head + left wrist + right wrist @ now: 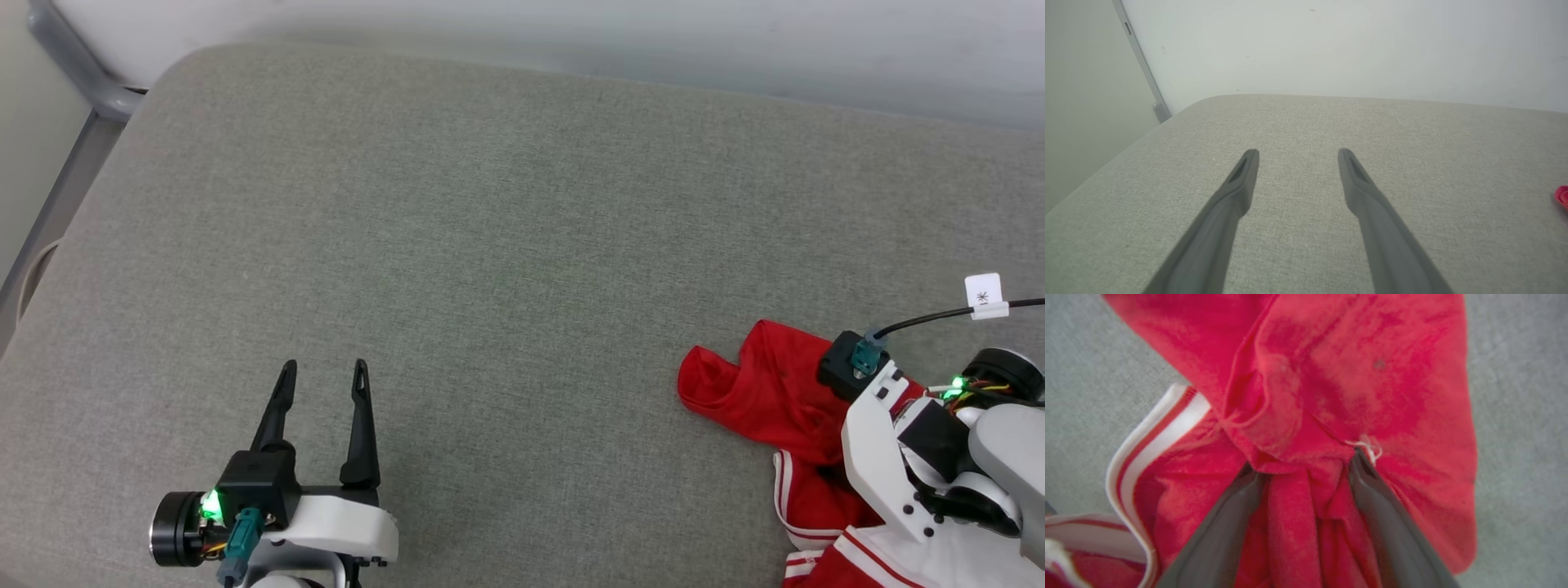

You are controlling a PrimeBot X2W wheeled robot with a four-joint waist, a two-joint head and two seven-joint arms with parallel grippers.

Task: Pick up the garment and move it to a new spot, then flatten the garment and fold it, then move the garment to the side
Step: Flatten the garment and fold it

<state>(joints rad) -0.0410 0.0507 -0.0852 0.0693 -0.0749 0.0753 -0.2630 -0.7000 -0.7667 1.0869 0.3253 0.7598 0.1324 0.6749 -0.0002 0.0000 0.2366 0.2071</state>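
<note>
With the crumpled red thin-fabric jersey [767,392] lying near-right on the grey padded surface [490,245], the right fingers [1224,522], spread wide astride a bunched fold, should probably close firmly before lifting, while the left fingers [359,433] gape empty.

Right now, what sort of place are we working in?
Probably an indoor room set up for folding clothes: a wide grey fabric-covered padded surface, like a mattress or cushioned table, stands against a plain pale wall, with a crumpled red jersey lying on it.
</note>
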